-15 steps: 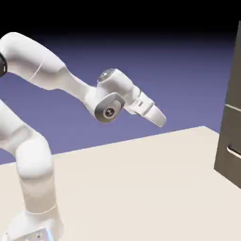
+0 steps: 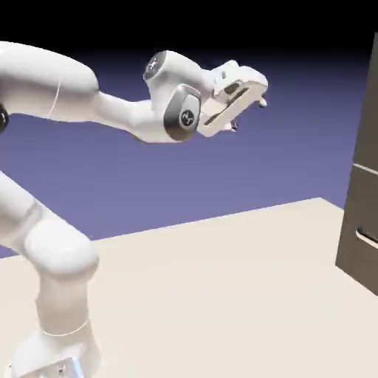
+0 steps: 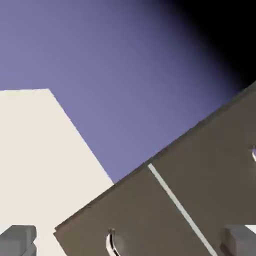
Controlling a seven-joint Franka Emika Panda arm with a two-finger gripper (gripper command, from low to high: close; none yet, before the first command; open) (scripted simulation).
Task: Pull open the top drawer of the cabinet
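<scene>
Since half a second ago the gripper (image 2: 249, 114) has been lifted and rolled, so that its two fingers are now shown apart in the exterior view; they are spread wide, with nothing held between them. The cabinet (image 2: 349, 244) is left unmoved at the exterior view's right, partly cut off by the picture's border; the top drawer (image 2: 371, 111) is seen above the pale seam (image 2: 365, 169), and no opening of it can be made out. By the raised pose the hand seems to be brought nearer the upper handle's level; its line still appears to need correcting, since that handle (image 3: 254, 153) is caught only at the hand view's right border, while the lower handle (image 3: 111, 243) is shown near the bottom; the wrong one could be taken if the approach were made straight on.

The cabinet's slanting edge is bordered by open backdrop in the hand view; a wide gap is left between fingers and front, with the tabletop (image 2: 192, 295) well below; room for turning and shifting is thus judged ample, though the fingertips could be knocked against the front if alignment were left late.
</scene>
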